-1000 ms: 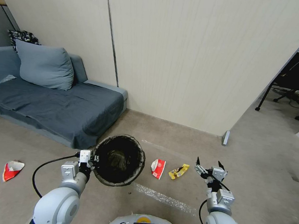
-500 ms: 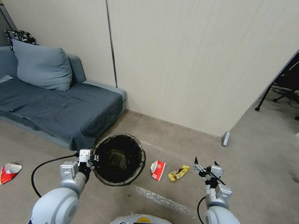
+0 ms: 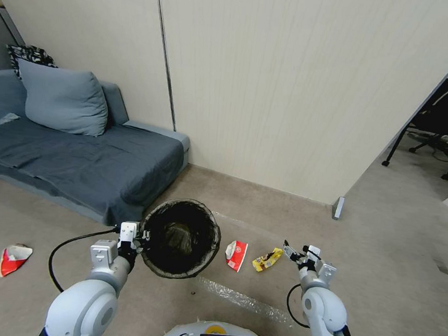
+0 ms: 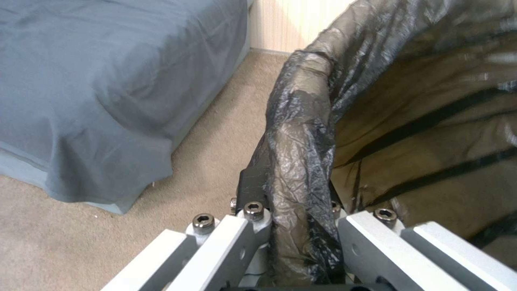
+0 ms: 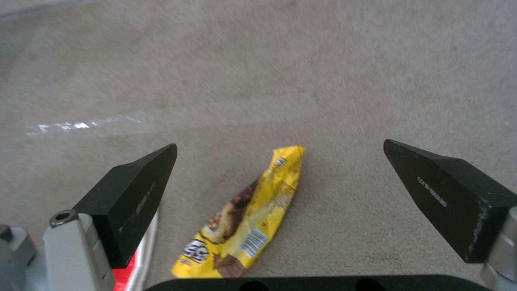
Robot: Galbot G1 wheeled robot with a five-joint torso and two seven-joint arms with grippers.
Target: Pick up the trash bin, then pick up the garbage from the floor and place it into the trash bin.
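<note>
**Dark-lined bin held, yellow wrapper framed**

Head view: the left gripper (image 3: 135,237) pinches the trash bin (image 3: 180,239) rim; red-and-white wrapper (image 3: 236,254) and yellow wrapper (image 3: 267,259) lie right of the bin — right gripper (image 3: 291,252) just beyond.

Left wrist view: fingers (image 4: 253,186) clamp the bag-covered rim.

Right wrist view: fingers (image 5: 135,194) spread — the yellow wrapper lies between them.

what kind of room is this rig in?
Likely a home-style lounge or mock living room: grey sofa with a cushion, carpeted floor, panelled wall. A desk frame stands beyond.
</note>
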